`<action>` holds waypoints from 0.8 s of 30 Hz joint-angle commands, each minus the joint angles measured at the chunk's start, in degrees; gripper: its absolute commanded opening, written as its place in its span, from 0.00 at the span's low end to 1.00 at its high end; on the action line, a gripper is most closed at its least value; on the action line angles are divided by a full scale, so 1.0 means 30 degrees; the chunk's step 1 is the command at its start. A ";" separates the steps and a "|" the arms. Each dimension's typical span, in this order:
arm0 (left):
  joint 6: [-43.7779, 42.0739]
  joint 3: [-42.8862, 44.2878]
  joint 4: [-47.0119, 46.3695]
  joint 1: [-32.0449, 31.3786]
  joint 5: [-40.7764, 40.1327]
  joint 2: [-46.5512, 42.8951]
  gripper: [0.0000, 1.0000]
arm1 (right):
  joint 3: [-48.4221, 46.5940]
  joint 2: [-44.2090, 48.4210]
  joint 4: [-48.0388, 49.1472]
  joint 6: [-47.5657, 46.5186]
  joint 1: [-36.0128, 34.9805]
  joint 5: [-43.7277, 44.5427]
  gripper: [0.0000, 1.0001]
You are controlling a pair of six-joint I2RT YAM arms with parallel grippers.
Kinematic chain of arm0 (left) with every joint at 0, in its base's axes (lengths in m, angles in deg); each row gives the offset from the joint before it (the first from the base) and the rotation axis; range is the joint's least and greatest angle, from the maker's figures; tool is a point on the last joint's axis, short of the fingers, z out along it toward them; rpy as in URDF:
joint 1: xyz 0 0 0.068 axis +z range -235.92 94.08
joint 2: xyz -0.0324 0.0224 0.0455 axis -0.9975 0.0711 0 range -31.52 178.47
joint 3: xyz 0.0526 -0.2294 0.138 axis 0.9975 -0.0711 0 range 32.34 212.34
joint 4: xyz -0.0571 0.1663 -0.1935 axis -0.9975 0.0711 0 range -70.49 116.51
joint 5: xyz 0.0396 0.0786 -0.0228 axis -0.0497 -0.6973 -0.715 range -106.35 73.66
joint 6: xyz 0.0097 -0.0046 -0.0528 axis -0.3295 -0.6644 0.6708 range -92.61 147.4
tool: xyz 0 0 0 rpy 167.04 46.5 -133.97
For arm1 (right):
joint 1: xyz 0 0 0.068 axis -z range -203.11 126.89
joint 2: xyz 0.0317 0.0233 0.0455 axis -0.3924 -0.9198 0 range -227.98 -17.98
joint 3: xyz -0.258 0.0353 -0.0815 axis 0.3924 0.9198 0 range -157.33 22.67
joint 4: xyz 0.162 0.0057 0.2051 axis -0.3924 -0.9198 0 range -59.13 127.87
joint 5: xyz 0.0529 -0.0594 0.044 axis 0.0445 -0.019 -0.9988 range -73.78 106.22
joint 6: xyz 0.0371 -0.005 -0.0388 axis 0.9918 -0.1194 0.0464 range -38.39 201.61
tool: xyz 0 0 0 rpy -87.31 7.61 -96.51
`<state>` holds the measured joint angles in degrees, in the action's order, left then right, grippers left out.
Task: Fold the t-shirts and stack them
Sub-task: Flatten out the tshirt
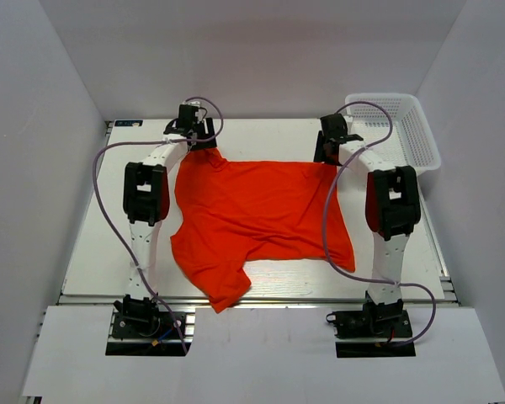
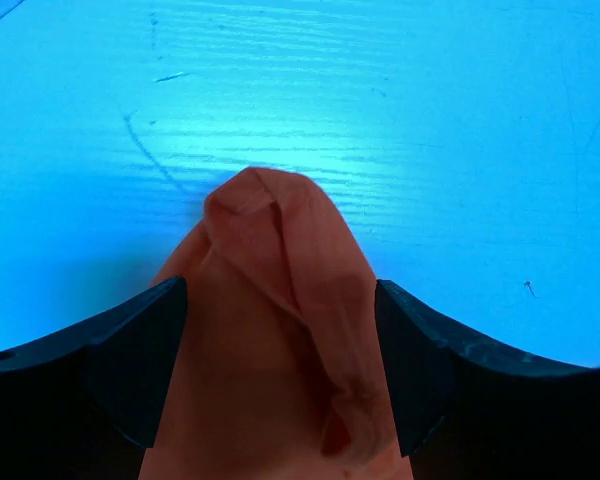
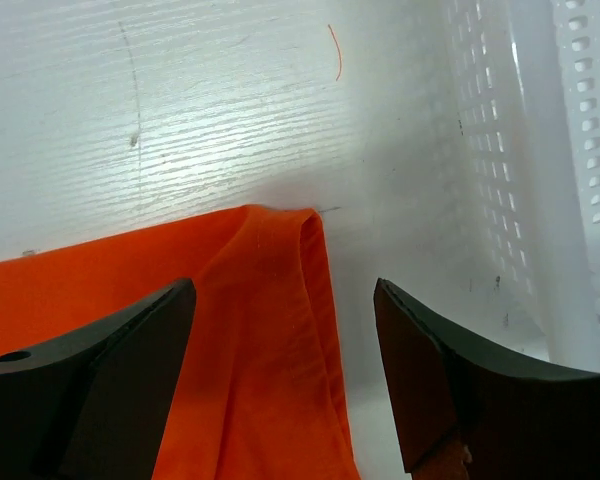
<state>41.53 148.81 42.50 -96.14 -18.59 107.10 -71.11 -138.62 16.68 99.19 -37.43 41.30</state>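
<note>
The orange-red t-shirt [image 1: 261,210] lies spread on the white table, rumpled, with one sleeve hanging toward the near edge. My left gripper [image 1: 198,136] is at its far left corner. In the left wrist view the gripper [image 2: 280,300] is open, and a bunched fold of the shirt [image 2: 280,240] fills the gap between the jaws. My right gripper [image 1: 330,150] is at the far right corner. In the right wrist view it [image 3: 280,300] is open, and the hemmed corner of the shirt [image 3: 265,300] lies flat between the jaws, nearer the left finger.
A white mesh basket [image 1: 404,126] stands at the far right corner of the table, just right of my right gripper; its wall [image 3: 570,150] shows in the right wrist view. White walls close in the table on three sides.
</note>
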 commanded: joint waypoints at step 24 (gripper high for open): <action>-0.0460 -0.7254 -0.8534 0.0125 0.2944 -0.8757 0.00 | 0.2807 0.5900 0.4070 -0.1730 0.0322 -0.1185 0.00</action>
<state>40.76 131.25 25.25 -96.01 -9.06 98.01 -65.32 -133.59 23.07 95.56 -36.67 34.68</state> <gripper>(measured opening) 0.026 0.009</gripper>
